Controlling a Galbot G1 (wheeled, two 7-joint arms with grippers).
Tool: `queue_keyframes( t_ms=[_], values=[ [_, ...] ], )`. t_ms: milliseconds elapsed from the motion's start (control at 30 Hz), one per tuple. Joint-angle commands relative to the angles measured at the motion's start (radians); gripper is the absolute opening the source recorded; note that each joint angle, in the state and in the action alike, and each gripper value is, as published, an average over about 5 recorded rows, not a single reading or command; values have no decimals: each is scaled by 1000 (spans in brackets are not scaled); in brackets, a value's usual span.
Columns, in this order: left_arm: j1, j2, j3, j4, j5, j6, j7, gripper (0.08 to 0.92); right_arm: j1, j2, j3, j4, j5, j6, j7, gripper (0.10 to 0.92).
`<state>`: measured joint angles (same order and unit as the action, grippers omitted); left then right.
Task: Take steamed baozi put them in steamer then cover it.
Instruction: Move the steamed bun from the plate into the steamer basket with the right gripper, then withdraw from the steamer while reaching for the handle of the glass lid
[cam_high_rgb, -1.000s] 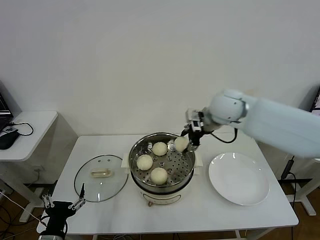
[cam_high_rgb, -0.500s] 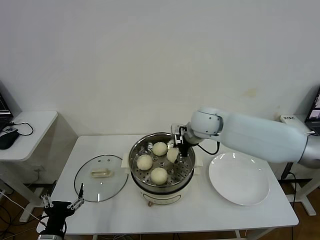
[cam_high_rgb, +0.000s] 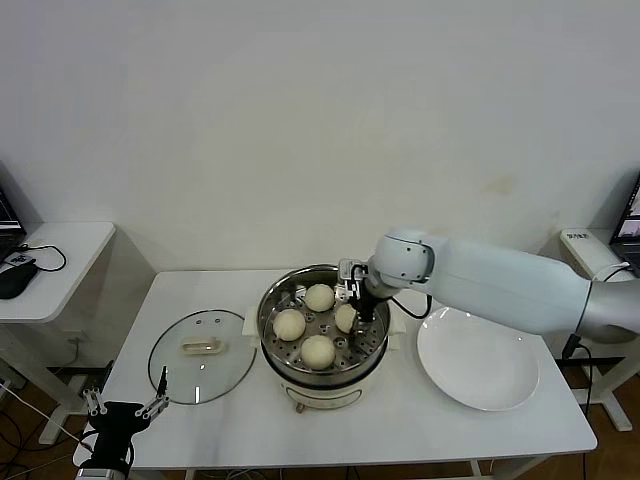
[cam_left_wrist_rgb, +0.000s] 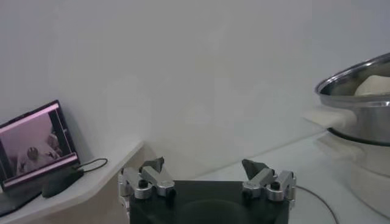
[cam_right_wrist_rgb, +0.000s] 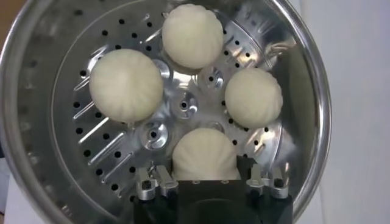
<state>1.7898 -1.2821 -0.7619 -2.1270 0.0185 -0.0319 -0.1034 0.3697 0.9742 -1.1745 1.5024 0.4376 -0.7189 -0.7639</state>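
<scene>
The steamer (cam_high_rgb: 274, 298) stands mid-table with three baozi (cam_high_rgb: 319, 297) (cam_high_rgb: 289, 324) (cam_high_rgb: 318, 351) lying free on its perforated tray (cam_right_wrist_rgb: 183, 106). My right gripper (cam_high_rgb: 352, 312) reaches down inside the pot on its right side. It is shut on a fourth baozi (cam_right_wrist_rgb: 206, 155), which sits low on the tray between the two fingers. The cover (cam_high_rgb: 225, 372) lies flat on the table to the left of the steamer, handle up. Above the table's front-left corner my left gripper (cam_left_wrist_rgb: 207, 167) hangs open and holds nothing.
A white plate (cam_high_rgb: 478, 357) with nothing on it lies to the right of the steamer. A side table (cam_high_rgb: 70, 250) with a mouse and cable stands at far left, and a lit screen (cam_left_wrist_rgb: 33, 146) sits there too.
My right gripper carried the baozi from over the steamer's far-right rim leftward and down onto the tray. The left arm has not moved.
</scene>
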Motion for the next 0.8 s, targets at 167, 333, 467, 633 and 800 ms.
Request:
queue_keyframes(
  t_ms=[167, 333, 467, 633, 800],
  values=[
    [3, 2, -3, 1, -2, 0, -1, 823, 23, -30, 52, 29, 11, -7, -13, 683],
    [-2, 4, -1, -2, -3, 1, 0, 823, 51, -90, 108, 104, 58, -8, -19, 798],
    [-5, 5, 7, -6, -3, 2, 0, 823, 41, -152, 149, 173, 75, -7, 27, 821],
    [-6, 6, 9, -7, -5, 1, -1, 823, -79, -283, 298, 286, 119, 27, 271, 823],
    [-12, 4, 14, -1, -2, 0, -3, 823, -498, -464, 649, 426, 36, 196, 557, 823]
  ],
)
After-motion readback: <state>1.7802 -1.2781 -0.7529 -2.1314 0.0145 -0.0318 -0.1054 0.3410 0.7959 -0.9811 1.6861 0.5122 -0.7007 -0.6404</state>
